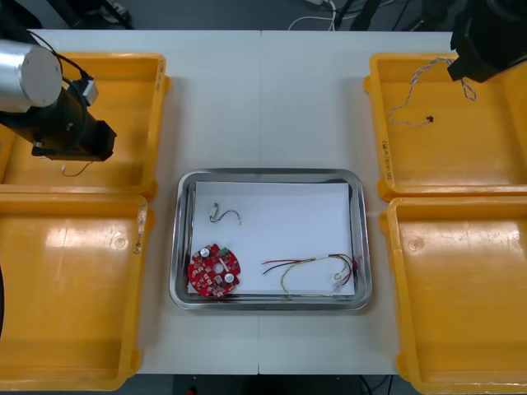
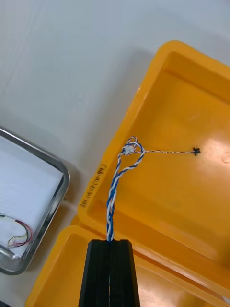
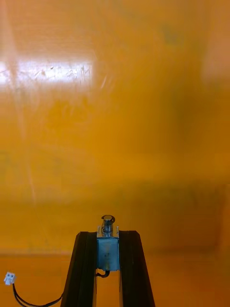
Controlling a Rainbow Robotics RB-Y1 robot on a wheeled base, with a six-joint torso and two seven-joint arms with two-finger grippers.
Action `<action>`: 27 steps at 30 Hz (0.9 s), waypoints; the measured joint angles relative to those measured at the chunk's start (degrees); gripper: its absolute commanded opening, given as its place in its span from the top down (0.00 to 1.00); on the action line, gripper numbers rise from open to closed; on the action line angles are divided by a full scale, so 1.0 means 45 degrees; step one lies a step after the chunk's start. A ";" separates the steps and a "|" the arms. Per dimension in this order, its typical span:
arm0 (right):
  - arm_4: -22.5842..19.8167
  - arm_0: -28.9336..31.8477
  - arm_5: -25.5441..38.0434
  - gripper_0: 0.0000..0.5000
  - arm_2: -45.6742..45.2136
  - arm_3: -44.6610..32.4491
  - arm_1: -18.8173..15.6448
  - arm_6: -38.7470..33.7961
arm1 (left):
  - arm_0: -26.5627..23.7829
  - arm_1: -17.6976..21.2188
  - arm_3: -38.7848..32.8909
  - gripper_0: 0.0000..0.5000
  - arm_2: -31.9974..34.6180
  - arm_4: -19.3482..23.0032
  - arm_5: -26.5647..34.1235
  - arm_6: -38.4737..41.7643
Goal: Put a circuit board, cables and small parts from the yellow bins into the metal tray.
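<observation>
Light and bare along its middle, the table (image 1: 263, 99) has a shiny rectangular metal tray (image 1: 183, 247) with a white inside at its centre. A far-left yellow plastic bin (image 1: 132, 70) and a near-left yellow plastic bin (image 1: 66, 288) sit along one side edge. A far-right yellow plastic bin (image 1: 383, 148) and a near-right yellow plastic bin (image 1: 461, 288) sit along the other.

The left arm (image 1: 58, 107) hangs over the far-left bin. Its left gripper (image 3: 108, 234) is clamped on a small metal part (image 3: 108, 252), a blue-grey block with a round cap rising between the black fingers, above the bin's floor. A thin black wire with a white plug (image 3: 8, 278) trails beside the fingers.

The right arm (image 1: 490, 37) is at the table's far-right corner, above the far-right bin. Its right gripper (image 2: 110, 241) is closed partway along a twisted blue and white cable (image 2: 116, 192). The cable runs out from the fingertips, loops close to the bin's rim, then continues as a thinner strand to a small black plug (image 2: 195, 151) inside that bin.

In the tray, a round red circuit board (image 1: 214, 270) lies in the near-left corner. A red and yellow cable (image 1: 311, 270) curls along the near edge toward the near-right corner. A second small metal piece with a short wire (image 1: 224, 214) lies toward the far-left corner.
</observation>
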 measured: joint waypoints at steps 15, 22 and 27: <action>-0.1570 0.0021 0.0002 1.00 0.1368 -0.2273 -0.0198 0.0001 | 0.0008 0.0039 -0.2668 1.00 0.0426 -0.0460 0.2844 -0.0883; -0.3022 0.0022 0.0002 1.00 0.1716 -0.2400 -0.0225 0.0001 | 0.0009 0.0021 -0.3584 1.00 0.0426 -0.0659 0.3465 -0.0883; -0.3420 0.0054 0.0002 1.00 0.2152 -0.2780 -0.0363 0.0001 | 0.0009 -0.0116 -0.4009 1.00 0.0426 -0.0704 0.3472 -0.0882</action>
